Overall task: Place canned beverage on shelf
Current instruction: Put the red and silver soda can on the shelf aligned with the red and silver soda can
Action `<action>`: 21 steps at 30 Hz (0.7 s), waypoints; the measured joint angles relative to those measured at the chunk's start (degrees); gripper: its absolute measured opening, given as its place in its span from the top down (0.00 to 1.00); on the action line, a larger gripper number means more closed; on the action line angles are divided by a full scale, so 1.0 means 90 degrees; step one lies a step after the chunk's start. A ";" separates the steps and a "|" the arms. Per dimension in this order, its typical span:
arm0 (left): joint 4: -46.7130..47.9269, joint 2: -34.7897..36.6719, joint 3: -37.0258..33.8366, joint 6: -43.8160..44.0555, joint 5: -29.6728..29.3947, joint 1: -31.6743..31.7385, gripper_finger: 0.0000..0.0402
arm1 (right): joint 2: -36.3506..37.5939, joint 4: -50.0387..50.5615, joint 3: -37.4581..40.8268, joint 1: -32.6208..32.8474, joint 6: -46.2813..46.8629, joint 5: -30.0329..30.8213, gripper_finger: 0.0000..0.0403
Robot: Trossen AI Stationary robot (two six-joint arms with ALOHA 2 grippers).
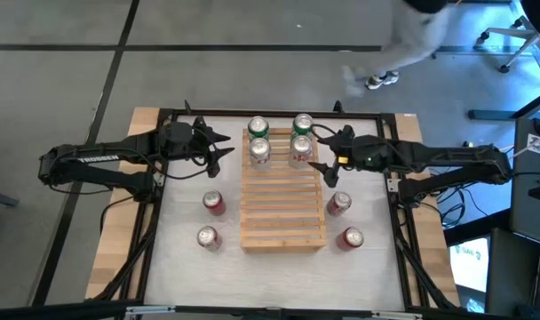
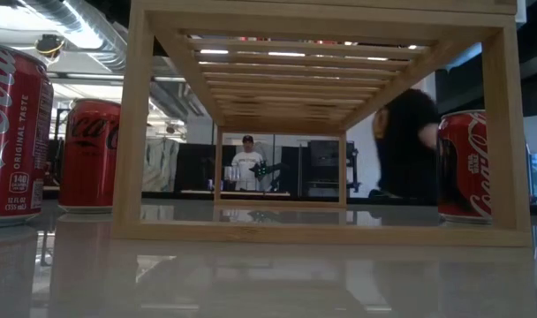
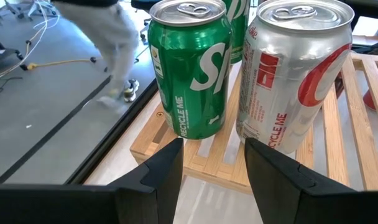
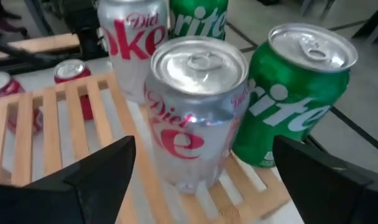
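Right claw (image 1: 323,153) wide beside shelf (image 1: 283,213); red cans (image 1: 214,204) flanking.

The flat rack of pale wooden slats (image 1: 283,203) lay in the middle of the white table (image 1: 186,258), with two green soda cans (image 1: 258,127) side by side on its far end and two silver diet cola cans (image 1: 259,151) just in front of them. Two red cola cans (image 1: 214,203) stood on the table to the rack's left and two more red cola cans (image 1: 339,203) to its right. The left pincer (image 1: 220,147) sat beside the rack's far left corner, the right pincer (image 1: 323,153) at its far right, next to the cans.
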State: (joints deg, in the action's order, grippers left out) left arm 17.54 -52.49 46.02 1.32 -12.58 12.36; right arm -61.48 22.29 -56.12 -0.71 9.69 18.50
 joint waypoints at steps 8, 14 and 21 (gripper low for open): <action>0.0000 0.0001 0.0000 0.0000 0.0000 -0.0002 0.59 | 0.0001 -0.0585 0.0000 0.0000 0.0063 0.0160 0.08; 0.0000 0.0000 0.0000 0.0000 0.0000 0.0000 0.59 | -0.0017 -0.0668 0.0000 0.0000 0.0067 0.0159 0.08; -0.0001 0.0001 0.0000 0.0000 0.0000 0.0000 0.59 | -0.0378 -0.0809 -0.0002 -0.0002 0.0222 0.0160 0.08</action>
State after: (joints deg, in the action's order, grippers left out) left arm 17.53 -52.48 46.02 1.32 -12.58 12.36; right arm -64.89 15.01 -56.14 -0.73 11.68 19.94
